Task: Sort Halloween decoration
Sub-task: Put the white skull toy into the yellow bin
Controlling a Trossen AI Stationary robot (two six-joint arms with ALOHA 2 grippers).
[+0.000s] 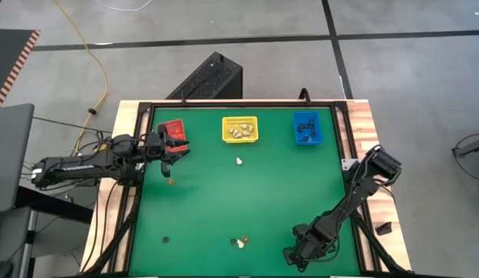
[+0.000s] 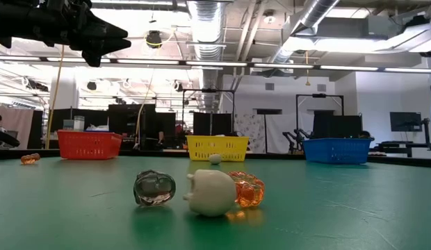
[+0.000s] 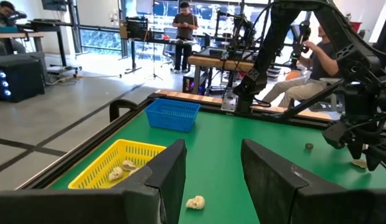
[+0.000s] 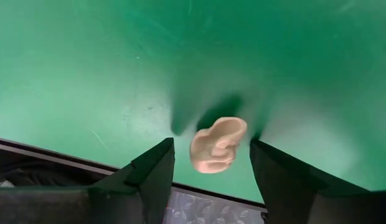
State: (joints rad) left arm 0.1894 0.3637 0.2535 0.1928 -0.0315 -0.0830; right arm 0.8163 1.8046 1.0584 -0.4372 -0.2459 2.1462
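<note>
1. Green mat [image 1: 247, 205] carries three bins along its far edge — one red [image 1: 172, 128], one yellow [image 1: 239, 129], one blue [image 1: 307, 127].
2. Loose trinkets: one cream piece [image 1: 239, 161] near the yellow bin, one orange piece [image 1: 170, 181], one dark piece [image 1: 165, 239], and a three-piece cluster [image 2: 201, 191] — clear, cream, orange.
3. Left gripper [image 1: 176, 147] hovers beside the red bin, fingers apart, nothing between them.
4. Right gripper [image 4: 211, 165] sits low at the near edge, jaws spread around a cream trinket [image 4: 218, 144], not pinching it.
</note>
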